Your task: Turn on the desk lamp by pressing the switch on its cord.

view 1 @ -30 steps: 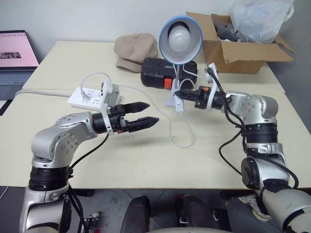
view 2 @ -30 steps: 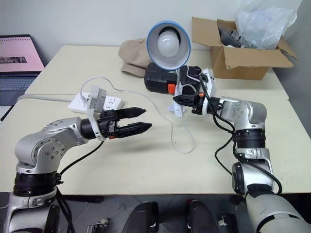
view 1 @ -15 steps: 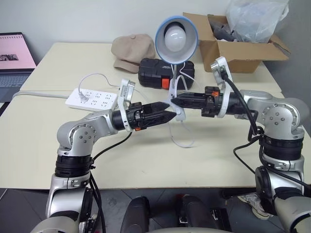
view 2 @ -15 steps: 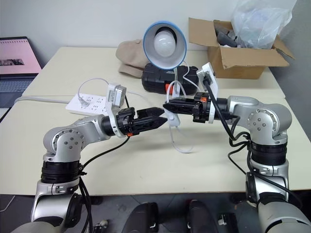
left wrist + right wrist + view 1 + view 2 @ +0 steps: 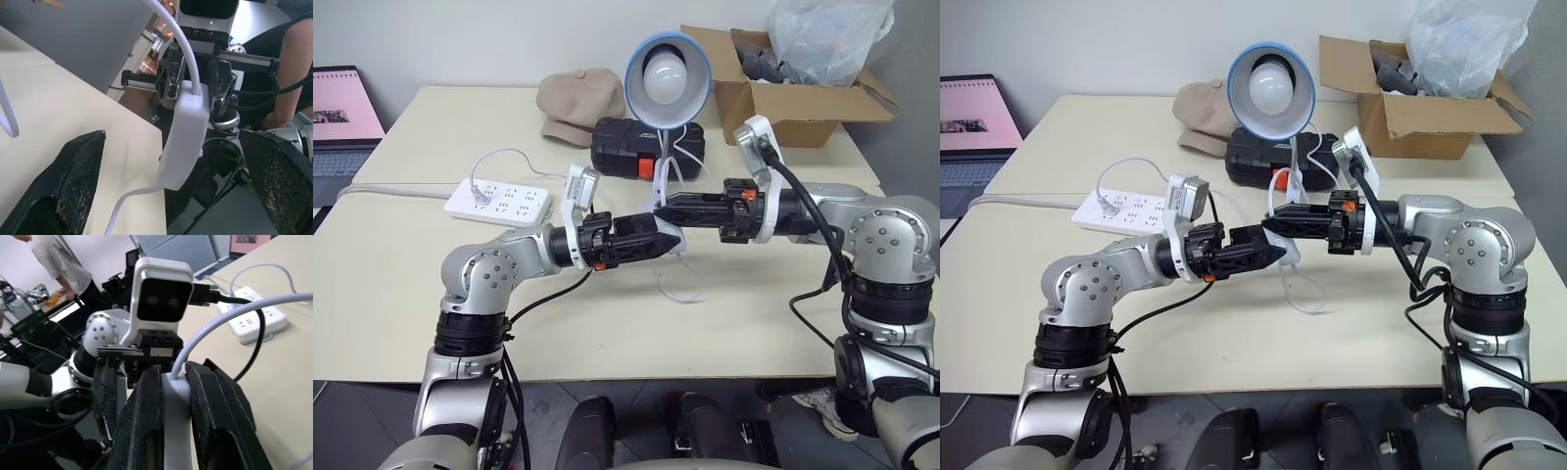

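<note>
1. The right end effector (image 5: pixel 668 208) reaches in level from the right, above the middle of the bench (image 5: pixel 401 284), its two black fingers clamped on the switch (image 5: pixel 185 134).
2. The switch is held up off the bench, in front of the lamp's white clamp; in the right wrist view its white body sits squeezed between the two fingers (image 5: pixel 139 431).
3. The left end effector (image 5: pixel 666 238) points in from the left and meets the right one tip to tip, just below it. Its fingers stand apart, one on either side of the switch, not touching it in the left wrist view.
4. The cord (image 5: pixel 677 286) leaves both ends of the switch; one stretch hangs down and loops on the bench below the two end effectors.
5. The lamp (image 5: pixel 667 67) stands behind them, blue shade tilted toward me, bulb unlit.
6. A white power strip (image 5: pixel 499 198) lies to the left, with a plug in it.
7. Behind the lamp sit a black case (image 5: pixel 622 144), a tan cap (image 5: pixel 576 98) and an open cardboard box (image 5: pixel 783 98).
</note>
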### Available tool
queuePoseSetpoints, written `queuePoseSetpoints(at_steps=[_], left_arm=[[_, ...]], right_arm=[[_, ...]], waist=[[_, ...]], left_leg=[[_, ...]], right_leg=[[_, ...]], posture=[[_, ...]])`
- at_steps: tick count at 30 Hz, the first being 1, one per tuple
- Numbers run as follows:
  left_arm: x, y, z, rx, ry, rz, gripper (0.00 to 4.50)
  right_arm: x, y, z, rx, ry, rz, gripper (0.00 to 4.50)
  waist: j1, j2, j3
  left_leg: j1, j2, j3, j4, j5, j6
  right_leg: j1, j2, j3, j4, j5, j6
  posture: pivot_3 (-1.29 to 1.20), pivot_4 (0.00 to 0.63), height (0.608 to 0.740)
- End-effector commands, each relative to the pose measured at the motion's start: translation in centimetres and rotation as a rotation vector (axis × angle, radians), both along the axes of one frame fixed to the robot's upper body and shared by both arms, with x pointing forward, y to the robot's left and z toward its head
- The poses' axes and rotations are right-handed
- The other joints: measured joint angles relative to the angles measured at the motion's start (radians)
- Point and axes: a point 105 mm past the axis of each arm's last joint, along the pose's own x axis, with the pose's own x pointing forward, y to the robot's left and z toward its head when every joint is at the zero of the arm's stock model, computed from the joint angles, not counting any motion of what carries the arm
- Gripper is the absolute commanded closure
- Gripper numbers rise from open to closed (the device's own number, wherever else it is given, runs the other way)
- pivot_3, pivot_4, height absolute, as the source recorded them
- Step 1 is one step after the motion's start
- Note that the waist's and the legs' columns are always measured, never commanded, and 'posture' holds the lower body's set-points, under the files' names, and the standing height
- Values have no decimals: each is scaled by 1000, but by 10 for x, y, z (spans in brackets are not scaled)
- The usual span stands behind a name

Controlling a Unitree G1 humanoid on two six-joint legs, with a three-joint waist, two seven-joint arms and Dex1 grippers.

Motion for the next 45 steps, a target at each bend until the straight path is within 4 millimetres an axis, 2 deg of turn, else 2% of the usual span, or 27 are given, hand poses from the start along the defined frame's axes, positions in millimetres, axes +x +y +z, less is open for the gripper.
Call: queuePoseSetpoints(at_steps=[1,13,20,30,35,38,45], left_arm=[[-6,-4,9,-33,-32,-35,0],[-5,-8,10,-68,-21,-41,0],[-9,-10,8,-67,-17,-68,1095],[-8,-11,5,-61,-24,-69,2978],[-8,-10,5,-63,-29,-62,3742],[-7,-9,6,-67,-32,-56,3915],[-11,-7,3,-36,-68,-58,3960]], right_arm=[[-3,-3,18,53,-34,6,4142],[-5,-3,16,37,-19,16,4142],[-5,-3,17,35,-21,21,4142],[-5,0,20,33,-26,33,4142],[-4,1,21,36,-26,37,4142],[-4,2,21,37,-24,41,4142],[-3,1,19,38,-15,31,4142]], waist=[[0,0,0],[0,0,0],[0,0,0],[0,0,0],[0,0,0],[0,0,0],[0,0,0]], left_leg=[[0,0,0,0,0,0],[0,0,0,0,0,0],[0,0,0,0,0,0],[0,0,0,0,0,0],[0,0,0,0,0,0],[0,0,0,0,0,0],[0,0,0,0,0,0]], right_leg=[[0,0,0,0,0,0],[0,0,0,0,0,0],[0,0,0,0,0,0],[0,0,0,0,0,0],[0,0,0,0,0,0],[0,0,0,0,0,0],[0,0,0,0,0,0]], posture=[[0,150,740],[0,150,740],[0,150,740],[0,150,740],[0,150,740],[0,150,740],[0,150,740]])
